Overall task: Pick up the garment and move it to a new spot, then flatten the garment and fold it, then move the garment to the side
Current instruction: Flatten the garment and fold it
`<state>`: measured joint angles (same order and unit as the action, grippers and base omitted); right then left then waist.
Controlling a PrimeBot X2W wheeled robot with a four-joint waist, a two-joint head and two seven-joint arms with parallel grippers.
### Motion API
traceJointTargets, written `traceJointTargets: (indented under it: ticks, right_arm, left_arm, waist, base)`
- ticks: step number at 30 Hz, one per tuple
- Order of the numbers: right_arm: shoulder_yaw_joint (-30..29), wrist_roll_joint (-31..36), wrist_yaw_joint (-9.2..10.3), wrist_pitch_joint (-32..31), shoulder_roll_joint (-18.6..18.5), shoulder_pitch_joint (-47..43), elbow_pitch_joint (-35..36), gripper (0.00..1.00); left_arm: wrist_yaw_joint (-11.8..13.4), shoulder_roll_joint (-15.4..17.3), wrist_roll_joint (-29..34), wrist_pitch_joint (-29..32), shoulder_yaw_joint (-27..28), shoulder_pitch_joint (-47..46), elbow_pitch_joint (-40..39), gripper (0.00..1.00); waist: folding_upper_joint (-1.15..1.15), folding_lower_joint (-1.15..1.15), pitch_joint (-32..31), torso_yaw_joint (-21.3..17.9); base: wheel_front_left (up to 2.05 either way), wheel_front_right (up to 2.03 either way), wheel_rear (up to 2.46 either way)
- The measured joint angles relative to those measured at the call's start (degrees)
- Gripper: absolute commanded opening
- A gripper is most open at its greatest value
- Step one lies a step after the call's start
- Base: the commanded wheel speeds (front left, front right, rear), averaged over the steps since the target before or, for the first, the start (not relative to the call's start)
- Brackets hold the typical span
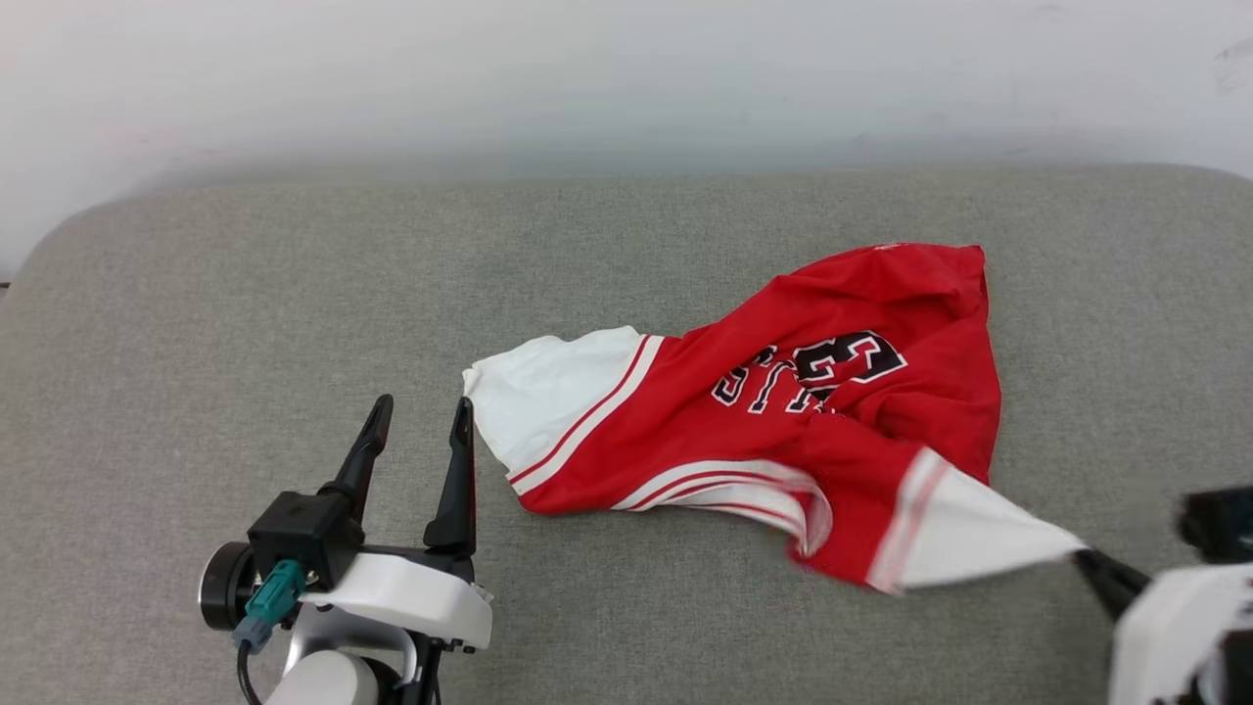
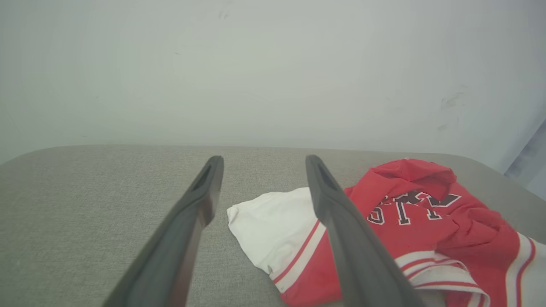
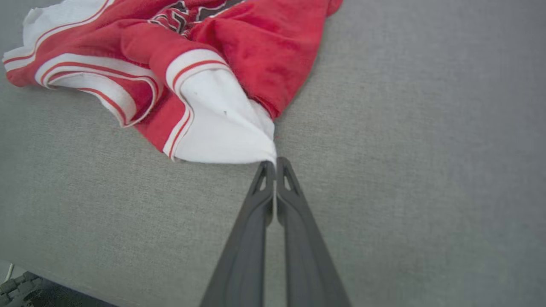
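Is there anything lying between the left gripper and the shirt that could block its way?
Nothing visible does. The open left gripper stands close beside the shirt's white sleeve, over bare grey cushion. The right gripper is shut on the other sleeve.

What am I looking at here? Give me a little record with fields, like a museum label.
item: shirt, red with white sleeves, crumpled, not yet flat or folded
lies on: grey padded surface
right tool: shut on the tip of one white sleeve
left tool: open, holding nothing, close beside the other sleeve; contact unclear
behind: pale wall
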<state>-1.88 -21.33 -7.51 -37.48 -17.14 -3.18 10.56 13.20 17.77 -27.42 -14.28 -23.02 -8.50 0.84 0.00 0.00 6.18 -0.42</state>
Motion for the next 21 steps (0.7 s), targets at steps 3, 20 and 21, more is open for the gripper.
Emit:
traceJointTargets:
  ticks: [3, 20, 21]
  right_arm:
    - [-7.04, 0.56, 0.01, 0.22, 2.76, -2.58, -0.47, 0.00]
    - [-10.51, -1.80, 0.00, 18.36, 7.84, -3.72, -17.37, 1.00]
    - [-10.68, -1.82, 0.01, 19.58, 7.94, -3.87, -17.20, 1.00]
  left_arm:
    - [0.34, 0.37, -0.05, 0.44, 0.16, 0.12, -0.43, 1.00]
    - [0.57, 1.47, -0.55, 1.21, 0.18, 0.16, -0.34, 1.00]
    - [0.58, 1.49, -0.58, 1.25, 0.19, 0.18, -0.19, 1.00]
  waist:
    - [0.00, 0.00, 0.43, -0.12]
    - [0.00, 0.00, 1.71, 0.59]
    - [0.00, 0.00, 1.51, 0.65]
  base:
    - [0.00, 0.00, 0.00]
    - [0.00, 0.00, 0.00]
    - [0.00, 0.00, 0.00]
